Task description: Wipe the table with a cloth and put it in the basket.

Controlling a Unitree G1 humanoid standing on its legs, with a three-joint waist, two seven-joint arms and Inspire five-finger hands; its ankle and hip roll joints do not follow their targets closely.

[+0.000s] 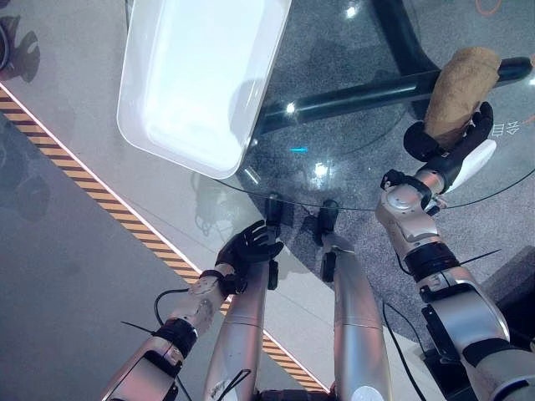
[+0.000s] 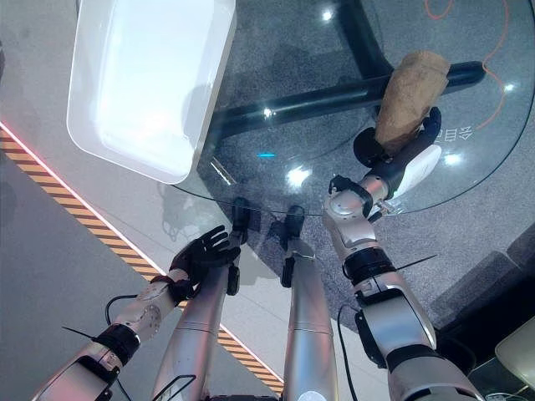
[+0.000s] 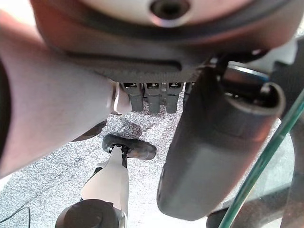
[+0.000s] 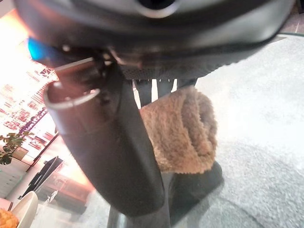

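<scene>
One cloth (image 1: pixel 460 88) on table, right hand (image 1: pixel 456 150) open around it | white basket (image 1: pixel 201 75) empty

— What do I have in front of me, counted?
— I count one round glass table (image 1: pixel 359 159), one white rectangular plastic basket (image 1: pixel 201 75), one fuzzy brown cloth (image 1: pixel 458 92), nothing doubled.

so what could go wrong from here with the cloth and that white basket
The right hand is closing on the brown cloth bunched up on the glass table; wiped like this, it may cover little of the surface. The white basket overhangs the table's edge, so a nudge while dropping the cloth in could tip it off. The left hand hangs open beside the rim and could catch the glass if moved forward.
</scene>
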